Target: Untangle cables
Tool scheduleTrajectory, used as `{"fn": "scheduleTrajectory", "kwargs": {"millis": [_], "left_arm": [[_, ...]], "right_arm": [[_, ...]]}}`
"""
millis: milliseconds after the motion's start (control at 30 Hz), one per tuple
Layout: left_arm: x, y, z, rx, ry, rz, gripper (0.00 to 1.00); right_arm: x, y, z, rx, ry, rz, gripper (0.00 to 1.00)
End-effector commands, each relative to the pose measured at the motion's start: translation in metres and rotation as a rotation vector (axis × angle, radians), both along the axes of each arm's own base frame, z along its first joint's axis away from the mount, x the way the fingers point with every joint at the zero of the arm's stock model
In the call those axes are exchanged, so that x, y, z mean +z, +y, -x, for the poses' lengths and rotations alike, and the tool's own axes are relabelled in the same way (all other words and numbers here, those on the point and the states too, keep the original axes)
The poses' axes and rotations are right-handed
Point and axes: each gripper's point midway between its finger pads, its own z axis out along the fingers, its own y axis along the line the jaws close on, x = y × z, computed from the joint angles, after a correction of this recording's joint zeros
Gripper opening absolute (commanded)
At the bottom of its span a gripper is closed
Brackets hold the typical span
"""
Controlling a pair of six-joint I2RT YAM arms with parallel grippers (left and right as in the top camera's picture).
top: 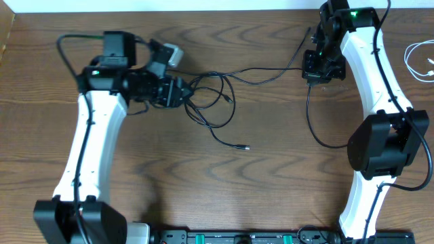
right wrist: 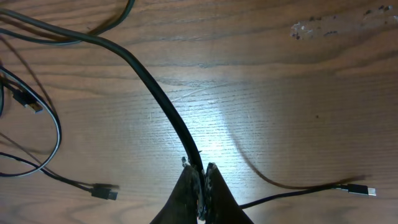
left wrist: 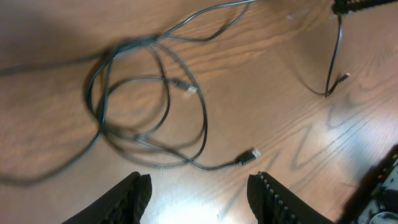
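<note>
Right gripper (right wrist: 202, 174) pinches black cable (right wrist: 163, 103) (running leftward across the table, seemingly); left gripper (left wrist: 199, 186) stands open.

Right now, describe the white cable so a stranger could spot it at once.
Find the right arm on the wooden table. Beyond it, at the table's right edge, lies the white cable, loosely looped. It's the only white cord; the black cables lie mid-table.

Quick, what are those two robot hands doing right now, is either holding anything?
Left gripper: jaws open, holding nothing.
Right gripper: jaws closed on a black cable.
</note>
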Motion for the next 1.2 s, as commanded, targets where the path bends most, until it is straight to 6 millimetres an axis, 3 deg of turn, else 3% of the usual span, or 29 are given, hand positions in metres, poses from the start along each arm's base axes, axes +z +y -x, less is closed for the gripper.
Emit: {"fn": "scheduleTrajectory", "kwargs": {"millis": [0,300,500,767,1167], "left_arm": [[-0.011,-0.016,-0.018,-0.056,-0.044,-0.027,0.55],[-0.083,-0.012,-0.084,-0.016,-0.092,-0.16,0.58],[-0.123,-0.015,-0.11,-0.015,-0.105,-0.159,0.59],[-0.169,-0.004,-0.116,0.011,-0.049,-0.233,0.58],[-0.185,-0.013,-0.123,0.0,-0.073,-0.246,0.5]], "right_arm": [[0.004,0.001,0.002,0.026,-0.008,0.008,0.01],[0.004,0.001,0.001,0.026,-0.013,0.007,0.01],[0.004,0.001,0.0,0.026,-0.018,0.007,0.01],[0.004,0.001,-0.003,0.026,-0.03,0.006,0.01],[0.0,0.004,-0.003,0.033,-0.03,0.006,0.02]]}}
